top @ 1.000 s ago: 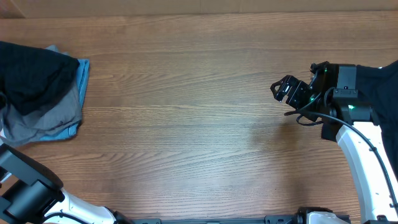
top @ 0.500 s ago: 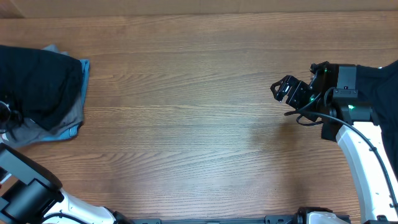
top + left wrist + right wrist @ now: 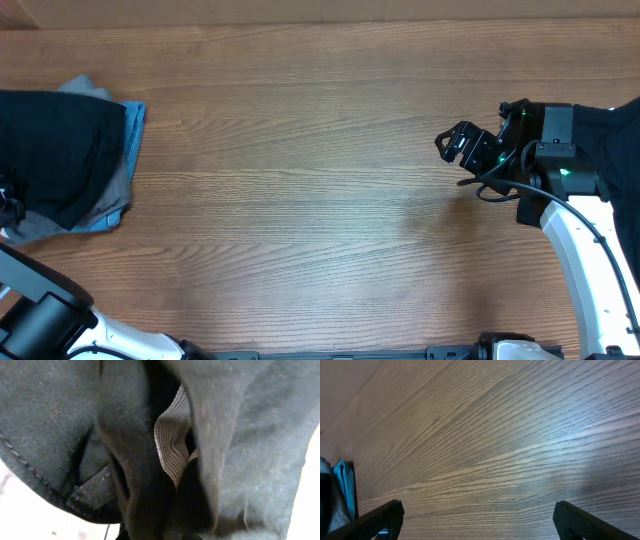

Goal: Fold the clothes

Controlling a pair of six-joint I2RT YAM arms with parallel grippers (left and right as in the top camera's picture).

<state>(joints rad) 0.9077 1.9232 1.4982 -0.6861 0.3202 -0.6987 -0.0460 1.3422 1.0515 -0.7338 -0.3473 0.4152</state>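
Black clothes [image 3: 55, 150] clamped in left tool [image 3: 8, 203] | right tool [image 3: 455, 145] spread, arm reaching over table [image 3: 300, 200]

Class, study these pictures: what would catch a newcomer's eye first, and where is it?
A black fabric garment lies heaped over a grey piece and a light-blue piece at the wooden table's far left edge. At the right, the right gripper hangs open above bare wood.

Lab: robot arm [image 3: 585, 250] at wooden table [image 3: 320, 200]

I see a brown wood-grain table [image 3: 320, 200] filling the overhead view; soft glare patch on it, right wrist view
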